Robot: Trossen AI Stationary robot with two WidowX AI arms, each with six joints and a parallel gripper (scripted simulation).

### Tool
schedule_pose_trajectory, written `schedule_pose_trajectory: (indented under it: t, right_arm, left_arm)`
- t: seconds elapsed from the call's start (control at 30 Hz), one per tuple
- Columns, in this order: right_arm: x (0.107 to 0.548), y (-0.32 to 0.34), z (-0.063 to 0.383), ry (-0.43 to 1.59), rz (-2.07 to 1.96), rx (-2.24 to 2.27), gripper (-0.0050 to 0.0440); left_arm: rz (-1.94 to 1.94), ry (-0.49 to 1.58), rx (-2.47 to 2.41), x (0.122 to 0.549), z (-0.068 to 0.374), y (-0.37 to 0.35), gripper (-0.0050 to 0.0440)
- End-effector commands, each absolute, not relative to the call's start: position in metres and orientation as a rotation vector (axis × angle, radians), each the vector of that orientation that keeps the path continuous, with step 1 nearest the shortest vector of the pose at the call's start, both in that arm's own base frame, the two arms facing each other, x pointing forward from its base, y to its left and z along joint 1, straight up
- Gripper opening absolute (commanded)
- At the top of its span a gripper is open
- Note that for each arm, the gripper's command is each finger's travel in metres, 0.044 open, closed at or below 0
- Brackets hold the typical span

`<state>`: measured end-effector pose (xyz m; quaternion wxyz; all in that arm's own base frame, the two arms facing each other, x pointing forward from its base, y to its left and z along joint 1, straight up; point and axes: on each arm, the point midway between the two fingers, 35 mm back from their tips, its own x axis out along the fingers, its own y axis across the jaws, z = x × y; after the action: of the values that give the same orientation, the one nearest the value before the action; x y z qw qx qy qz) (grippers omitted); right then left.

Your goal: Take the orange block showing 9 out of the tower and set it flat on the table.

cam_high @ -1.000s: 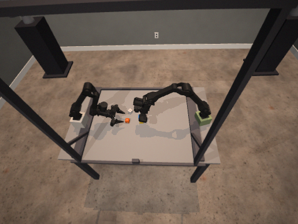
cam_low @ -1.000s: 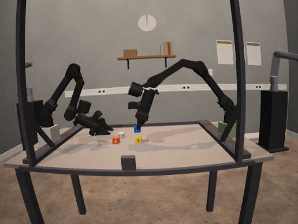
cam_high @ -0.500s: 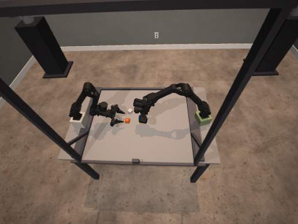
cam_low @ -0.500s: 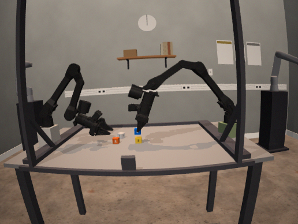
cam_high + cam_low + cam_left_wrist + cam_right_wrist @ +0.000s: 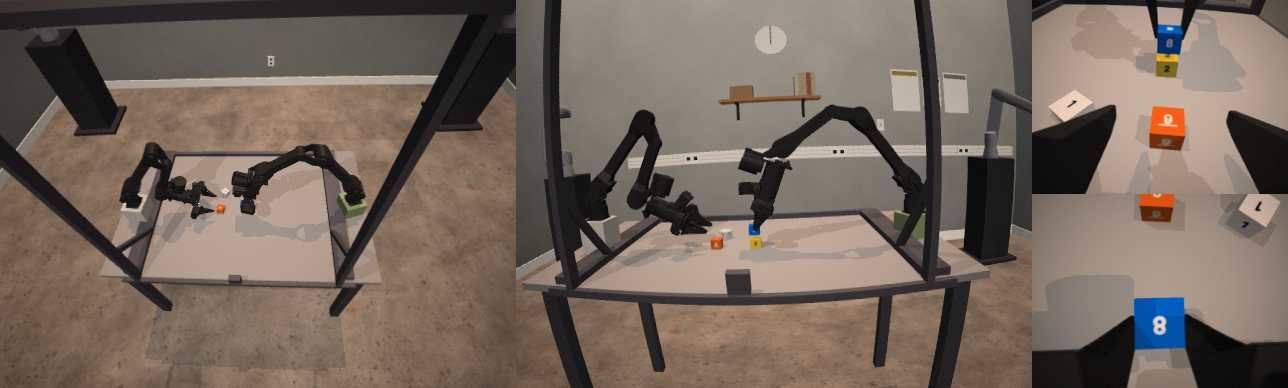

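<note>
On the left, the left gripper (image 5: 214,203) (image 5: 709,228) (image 5: 1172,113) stands wide with nothing between its fingers. Ahead of its fingertips the orange block showing 9 (image 5: 220,209) (image 5: 716,243) (image 5: 1167,123) (image 5: 1156,211) sits flat on the table, well apart from the tower; the gap looks about what is asked. Likely light, rigid and not fragile, it would take a hold on two opposite side faces, low down, though it seems to need no further handling. A cube, it has no long axis; its underlined 9 faces up, with another on the side towards the left gripper, and reads upright in the left wrist view.

Next comes the white block showing 1 (image 5: 225,191) (image 5: 725,234) (image 5: 1071,106) (image 5: 1259,209), turned askew on the table.

Further right, the yellow block showing 2 (image 5: 243,213) (image 5: 756,243) (image 5: 1167,67) is what stands of the tower. Over it, the right gripper (image 5: 247,207) (image 5: 756,229) (image 5: 1169,39) (image 5: 1158,320) is closed on the blue block showing 8 (image 5: 242,204) (image 5: 754,229) (image 5: 1169,41) (image 5: 1160,324), which looks level. I judge the step is lowering it centred before release; an off-centre drop could tip it

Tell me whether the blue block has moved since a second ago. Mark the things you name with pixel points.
Yes, the blue block (image 5: 242,204) (image 5: 754,230) (image 5: 1169,42) (image 5: 1159,315) has come down, nearer the yellow block (image 5: 756,243) (image 5: 1167,68) in the exterior view.
</note>
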<state>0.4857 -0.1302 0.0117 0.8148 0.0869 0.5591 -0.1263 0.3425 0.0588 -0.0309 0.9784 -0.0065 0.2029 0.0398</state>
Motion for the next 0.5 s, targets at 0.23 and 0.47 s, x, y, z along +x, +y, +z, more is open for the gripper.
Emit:
schedule_pose_trajectory:
  t: [0.23, 0.47]
  right_arm:
    - [0.486, -0.131, 0.008, 1.171, -0.269, 0.183, -0.005]
    - [0.491, -0.132, 0.017, 1.146, -0.271, 0.18, 0.0024]
  left_arm:
    - [0.077, 0.385, -0.01, 0.345, -0.023, 0.059, 0.04]
    - [0.077, 0.385, -0.01, 0.345, -0.023, 0.059, 0.04]
